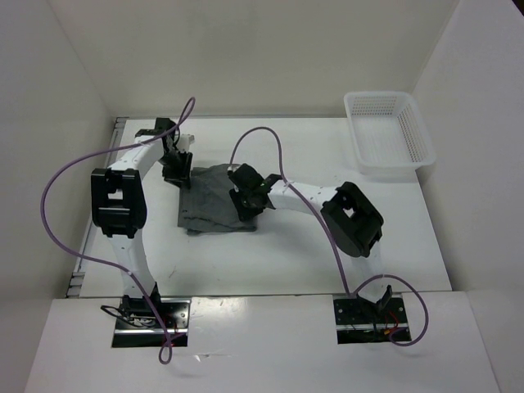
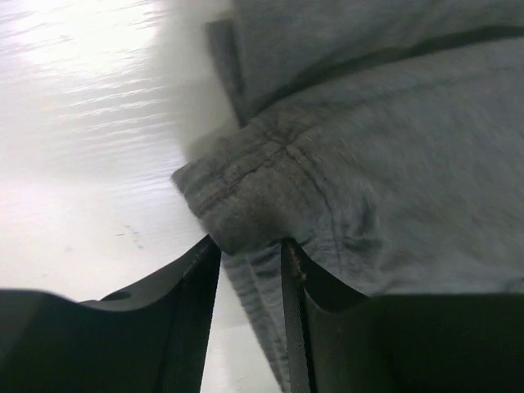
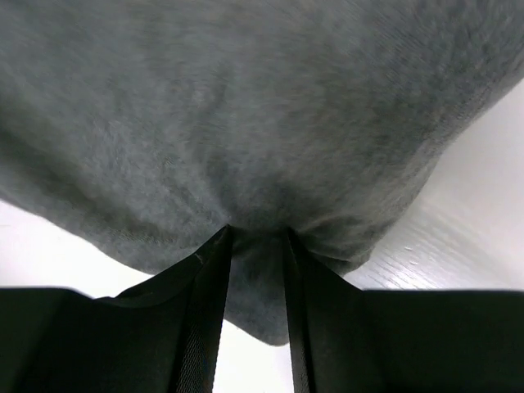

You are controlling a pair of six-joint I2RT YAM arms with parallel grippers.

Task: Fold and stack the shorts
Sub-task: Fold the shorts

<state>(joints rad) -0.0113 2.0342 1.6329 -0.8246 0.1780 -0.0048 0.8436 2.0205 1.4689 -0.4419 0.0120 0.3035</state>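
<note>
Shorts (image 1: 214, 205): dark grey, lying roughly flat mid-table, between the two arms. They look partly doubled over, with the far edge rumpled. In the left wrist view the cloth (image 2: 377, 180) shows a stitched double-seam edge and soft creases. In the right wrist view it (image 3: 246, 123) is a fuzzy, sagging bulge gathered towards the fingers.

Handling, my judgement: light, limp knit with no stiffness of its own. It will drape and slump wherever it is unsupported. It is not fragile and not slippery, but layers can slide over one another, so a pinch may catch only the top ply. The best holds are the seamed edges and corners, where the stitching gives thickness. Two holds set well apart should keep a lifted edge straight.

Left gripper (image 1: 175, 170): at the far-left corner of the shorts. Wrist view (image 2: 250, 274) shows the fingers close together with the seamed corner in the narrow gap. I read it as closing on the cloth.

Right gripper (image 1: 246, 201): over the right side of the shorts. Wrist view (image 3: 255, 262) shows the fingers nearly together, with a tuck of fabric drawn down between them. Also closing on the cloth.

Table (image 1: 295, 262): white, faintly grained, glossy.

Basket (image 1: 386, 135): white mesh, far-right corner, well apart from the shorts, nothing visible inside.

Risk: once both holds are on one limp piece, uneven travel would skew the fold line.
</note>
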